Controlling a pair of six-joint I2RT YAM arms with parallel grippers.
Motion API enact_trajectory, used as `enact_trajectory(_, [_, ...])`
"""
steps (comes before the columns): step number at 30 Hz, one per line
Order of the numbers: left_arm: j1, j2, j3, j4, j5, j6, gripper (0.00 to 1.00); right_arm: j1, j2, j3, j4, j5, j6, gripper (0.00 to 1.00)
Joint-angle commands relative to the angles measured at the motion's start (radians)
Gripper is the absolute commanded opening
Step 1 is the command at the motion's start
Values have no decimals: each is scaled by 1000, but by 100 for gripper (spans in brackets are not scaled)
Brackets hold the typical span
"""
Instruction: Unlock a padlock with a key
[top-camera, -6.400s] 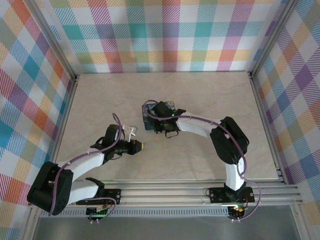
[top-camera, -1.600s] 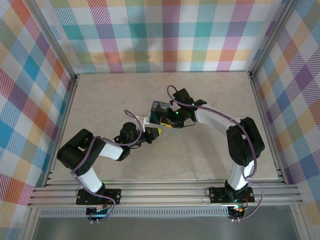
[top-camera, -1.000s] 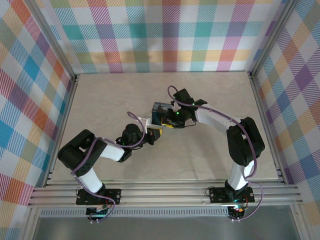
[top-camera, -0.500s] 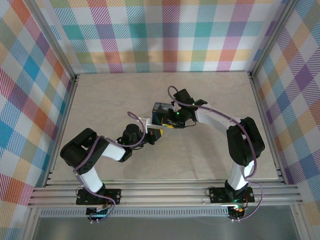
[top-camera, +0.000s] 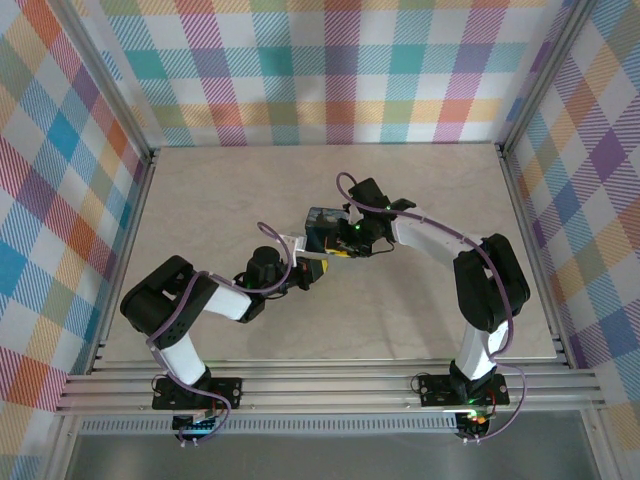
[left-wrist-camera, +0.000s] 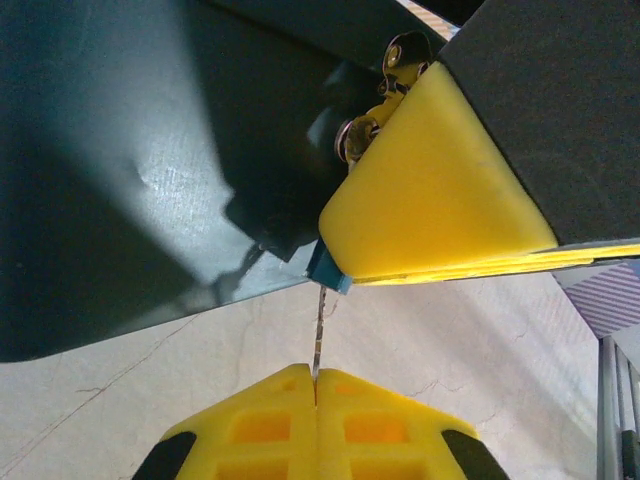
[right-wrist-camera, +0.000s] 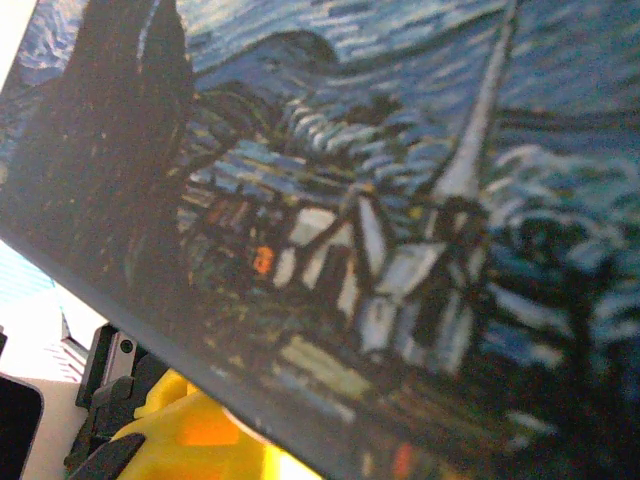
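**Key at the padlock, beside the tin**

The left gripper (left-wrist-camera: 315, 383) has its yellow fingertips pressed together on the key (left-wrist-camera: 318, 335); the thin blade stands straight up from the seam between them. Its upper end reaches the padlock (left-wrist-camera: 327, 271), of which a small blue corner shows; whether the blade has gone into the keyhole cannot be told.

The padlock sits at the lower edge of the tin (left-wrist-camera: 140, 170), tucked under a yellow pad (left-wrist-camera: 430, 190) of the right gripper (top-camera: 346, 244); the pad covers most of the lock and touches the tin's dark side. Above the pad two brass-coloured metal bits (left-wrist-camera: 385, 95) lie against the tin; they are too small to tell apart as shackle or hasp. A thin yellow edge runs along the underside of the pad; whether the right gripper is spread or closed cannot be told.

From above, both arms meet near the middle of the table (top-camera: 210, 190); the left arm reaches in from the near left, the right arm bends in from the right, and the tin lies just beyond the two grippers. In the right wrist view the tin's painted lid, a night sky over a village, is very close and tilted; something yellow sits under its lower edge.
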Motion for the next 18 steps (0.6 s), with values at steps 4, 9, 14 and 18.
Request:
enact_trajectory(4, [30,-13,50,121,68,13,0,27,-10,11,-59,-148,-39,0])
enact_trajectory(9, [44,-24,62,93,116,7,0,24,-10,19,-89,-107,-65,0])
enact_trajectory(14, [46,-28,63,92,116,2,0,25,4,24,-89,-125,-65,0])
enact_trajectory(18, [48,-27,56,82,97,17,0,17,7,28,-87,-152,-62,0])
